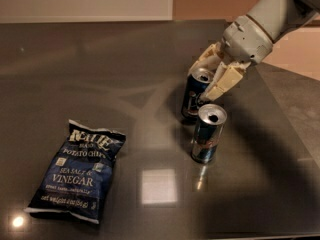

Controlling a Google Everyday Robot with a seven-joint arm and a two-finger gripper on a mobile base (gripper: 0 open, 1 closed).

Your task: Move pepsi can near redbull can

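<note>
The pepsi can point(194, 98), short and dark navy with a silver top, stands upright on the dark table point(100, 74), just behind and left of the redbull can point(208, 135). The two cans are almost touching. The redbull can is slim, blue and silver, upright, with an open silver top. My gripper point(210, 74) reaches down from the upper right, and its cream fingers point(223, 81) sit on either side of the pepsi can's top, shut on it.
A dark blue bag of sea salt and vinegar potato chips point(77, 170) lies flat at the front left. The table's right edge point(285, 109) runs diagonally past the cans. A bright light reflection point(158, 186) shows on the tabletop.
</note>
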